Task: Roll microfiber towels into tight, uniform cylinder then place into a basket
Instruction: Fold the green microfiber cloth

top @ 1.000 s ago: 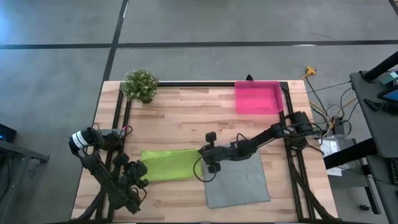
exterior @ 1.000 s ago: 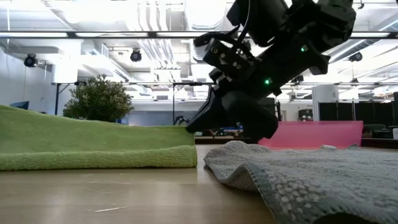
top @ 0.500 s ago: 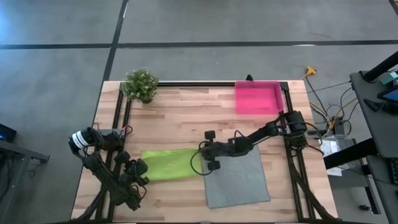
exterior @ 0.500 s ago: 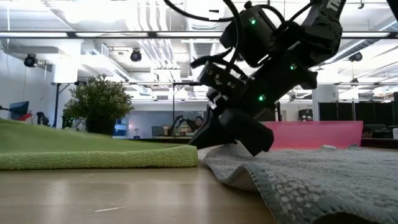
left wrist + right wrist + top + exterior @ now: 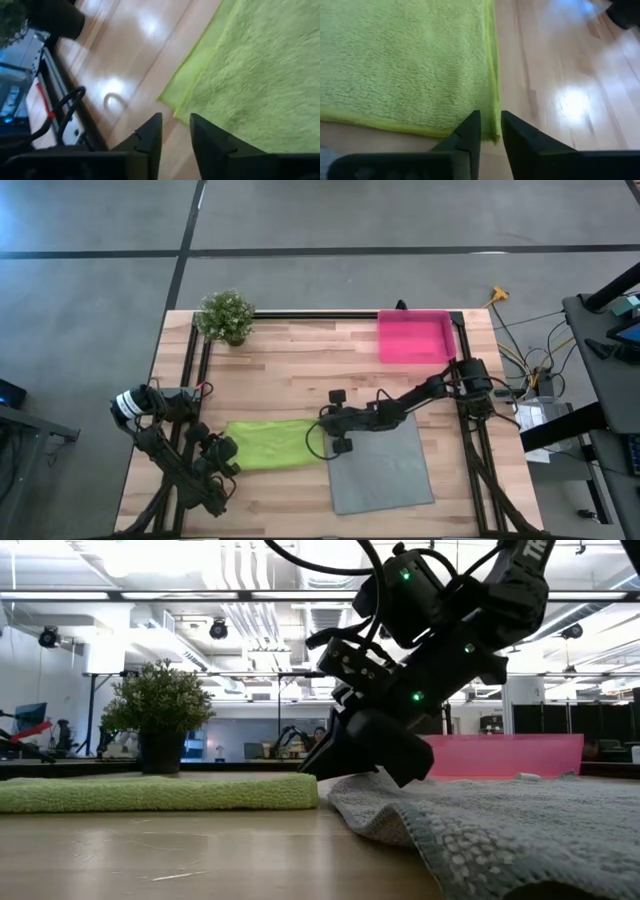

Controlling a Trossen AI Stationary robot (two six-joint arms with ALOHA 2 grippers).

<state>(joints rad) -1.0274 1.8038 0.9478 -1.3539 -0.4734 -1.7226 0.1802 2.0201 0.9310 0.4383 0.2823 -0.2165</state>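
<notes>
The lime green towel [image 5: 268, 445] lies folded and flat on the table's near left. It also shows in the low view [image 5: 160, 792]. The grey towel [image 5: 382, 470] lies flat to its right, its far left corner next to the green one. My left gripper [image 5: 222, 456] is at the green towel's far left corner. My right gripper [image 5: 324, 434] is at its far right corner. Both are opening, with a narrow gap between the fingers. The pink basket [image 5: 413, 337] stands at the far right. My left gripper is opening by the green towel's far left corner [image 5: 172, 107], slanting down from the near left. The towel lies flat on the table. My right gripper is letting go of the towel's far right corner [image 5: 494, 134], slanting down from the right. That corner lies on the table [image 5: 308, 788].
A small potted plant [image 5: 226, 316] stands at the far left corner. Black rails run along the table's left, right and far edges. Bare wood lies between the towels and the basket.
The green towel's left end was held up above the table and has come down; the whole towel now lies flat. My left gripper has gone down with it. My right gripper has dropped a little and shifted slightly toward the table's left edge.
</notes>
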